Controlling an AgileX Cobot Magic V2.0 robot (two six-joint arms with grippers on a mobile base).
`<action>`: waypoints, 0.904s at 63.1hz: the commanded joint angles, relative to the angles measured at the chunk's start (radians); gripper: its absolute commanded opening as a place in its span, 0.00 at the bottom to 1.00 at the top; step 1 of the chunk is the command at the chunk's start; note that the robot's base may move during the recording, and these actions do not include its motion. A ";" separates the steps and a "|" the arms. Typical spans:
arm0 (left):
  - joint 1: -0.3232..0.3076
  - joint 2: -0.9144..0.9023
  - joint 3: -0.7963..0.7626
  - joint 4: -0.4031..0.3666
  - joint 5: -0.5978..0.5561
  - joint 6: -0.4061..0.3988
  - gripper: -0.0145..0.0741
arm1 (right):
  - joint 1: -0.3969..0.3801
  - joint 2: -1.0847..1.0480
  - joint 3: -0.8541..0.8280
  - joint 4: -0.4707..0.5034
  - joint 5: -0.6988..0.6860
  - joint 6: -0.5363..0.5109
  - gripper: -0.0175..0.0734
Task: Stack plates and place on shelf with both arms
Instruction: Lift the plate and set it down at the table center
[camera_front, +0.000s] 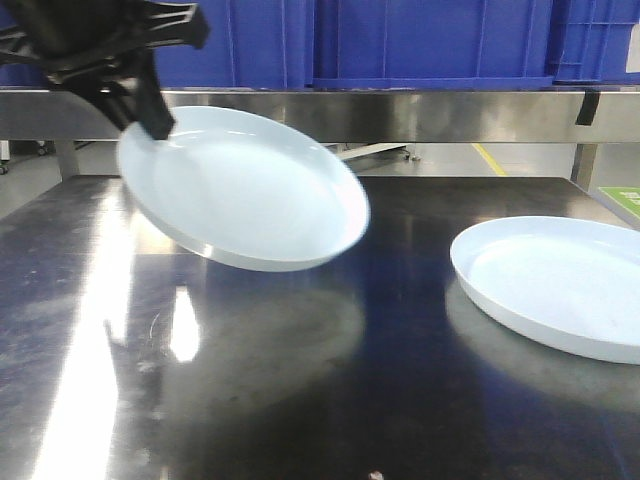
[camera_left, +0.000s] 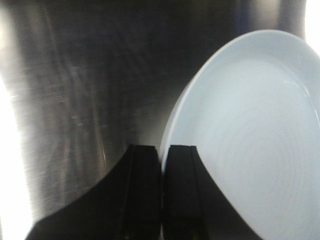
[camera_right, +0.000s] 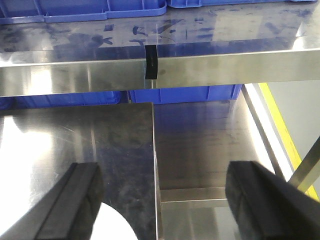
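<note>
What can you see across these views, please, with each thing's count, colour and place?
lifted plate: one, pale blue-white, tilted in the air over the table's left part
flat plate: one, pale blue-white, lying on the table at right
crates: several, blue, on the shelf
shelf: one, steel, behind and above the table
table: one, dark reflective steel, beneath both plates
left fingers: two, black, shut on the lifted plate's rim
right fingers: two, black, spread open over the table
</note>
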 joint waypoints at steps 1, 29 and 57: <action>-0.037 -0.020 -0.036 -0.019 -0.070 0.000 0.27 | 0.001 -0.009 -0.039 0.001 -0.071 0.002 0.87; -0.070 0.048 -0.036 -0.029 -0.078 0.000 0.33 | 0.001 -0.009 -0.039 0.001 -0.057 0.002 0.87; -0.070 0.053 -0.053 -0.023 -0.055 0.000 0.67 | 0.001 -0.009 -0.039 0.001 -0.047 0.002 0.87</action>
